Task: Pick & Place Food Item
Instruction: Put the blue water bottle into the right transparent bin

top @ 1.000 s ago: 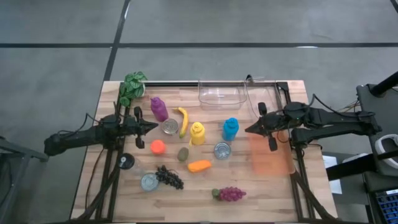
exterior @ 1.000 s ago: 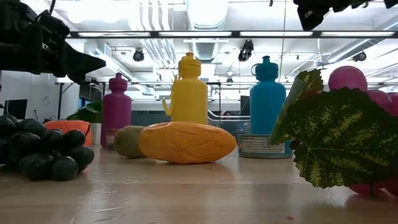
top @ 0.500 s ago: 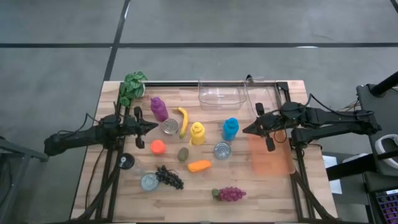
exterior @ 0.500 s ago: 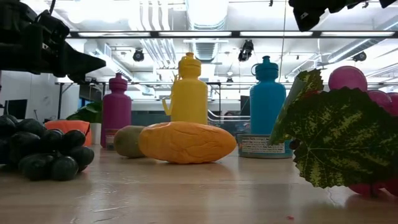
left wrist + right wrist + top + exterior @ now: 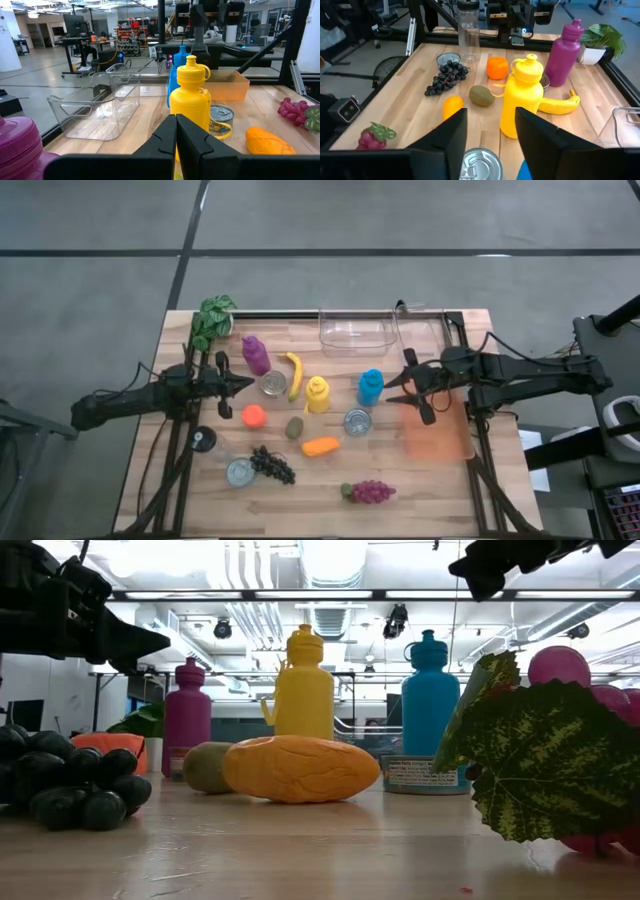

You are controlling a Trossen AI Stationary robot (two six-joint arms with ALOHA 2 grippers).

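Food lies across the wooden table: a banana, an orange fruit, a kiwi, an oblong orange piece, dark grapes and red grapes with a leaf. My right gripper hovers open above the table, just right of the blue bottle, touching nothing. In its wrist view its fingers frame the yellow bottle and a can. My left gripper waits shut at the left, near a can.
A purple bottle, a yellow bottle and cans stand among the food. A clear container sits at the far edge, an orange bin at the right, and a potted plant at the far left corner.
My right gripper has moved toward the table's left, closer to the blue bottle, sinking a little, and its fingers have opened from shut. Nothing on the table has moved.
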